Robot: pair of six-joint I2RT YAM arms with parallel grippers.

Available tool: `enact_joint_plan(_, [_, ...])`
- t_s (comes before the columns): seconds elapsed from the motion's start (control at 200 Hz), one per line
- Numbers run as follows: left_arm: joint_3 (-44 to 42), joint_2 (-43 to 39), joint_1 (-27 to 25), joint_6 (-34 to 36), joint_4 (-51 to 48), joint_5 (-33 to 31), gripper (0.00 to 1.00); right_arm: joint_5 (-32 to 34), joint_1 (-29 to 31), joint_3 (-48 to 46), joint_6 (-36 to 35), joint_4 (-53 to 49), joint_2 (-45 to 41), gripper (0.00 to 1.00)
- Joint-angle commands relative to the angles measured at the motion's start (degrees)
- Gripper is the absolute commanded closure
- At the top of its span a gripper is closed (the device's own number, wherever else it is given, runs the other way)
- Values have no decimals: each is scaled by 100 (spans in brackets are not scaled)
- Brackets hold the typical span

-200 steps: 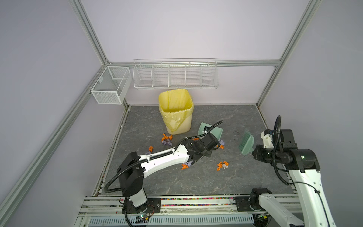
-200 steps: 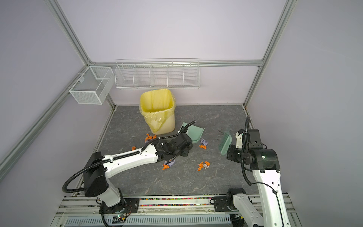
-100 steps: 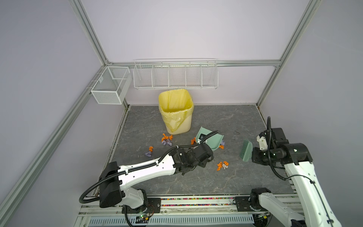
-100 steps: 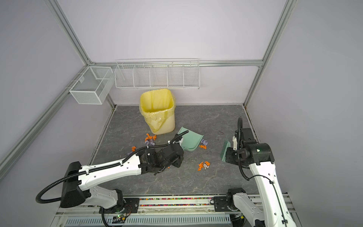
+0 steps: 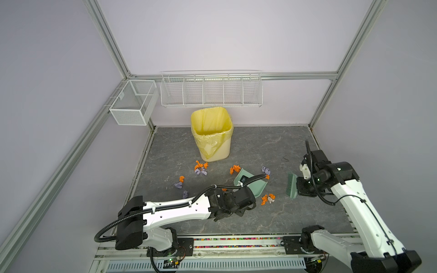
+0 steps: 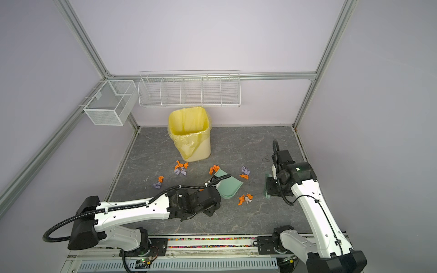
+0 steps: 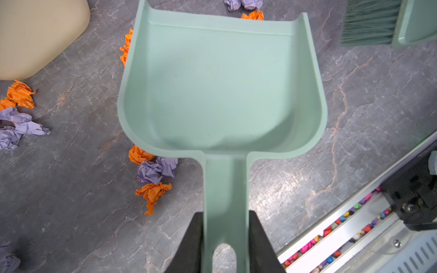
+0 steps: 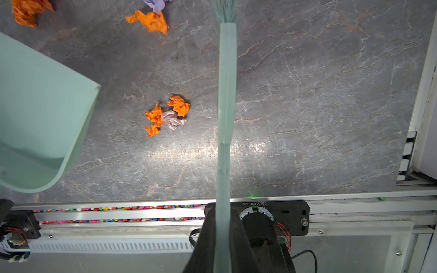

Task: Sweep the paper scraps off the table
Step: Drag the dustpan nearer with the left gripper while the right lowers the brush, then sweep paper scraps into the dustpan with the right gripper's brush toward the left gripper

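Dustpan is drawing back from the yellow bin, left gripper clamping its handle; right gripper is clamping the brush near paper scraps on the table

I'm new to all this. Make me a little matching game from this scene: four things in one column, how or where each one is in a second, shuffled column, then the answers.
Things
1. dustpan
2. brush
3. paper scraps
4. bin

States
A. lying loose on the table
B. handle clamped in the right end effector
C. standing upright, lined with a yellow bag
D. empty, handle clamped in the left end effector

Pairs: 1-D, 2-B, 3-A, 4-C
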Motion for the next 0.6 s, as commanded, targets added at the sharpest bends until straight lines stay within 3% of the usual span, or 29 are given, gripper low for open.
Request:
enact_joint_plan(0.0, [-217,-250,-93,-48,-83,219,90,292,111,103,-29,-191,267,93])
enact_joint_plan(0.355, [-763,-471,-372,-145,93,361,90,1145,1017,455,234,-400,1111,93])
enact_joint_plan(0.595, [-1028,-391,-651,-234,355,563,90,981,1520,557,366,-271,1562,93])
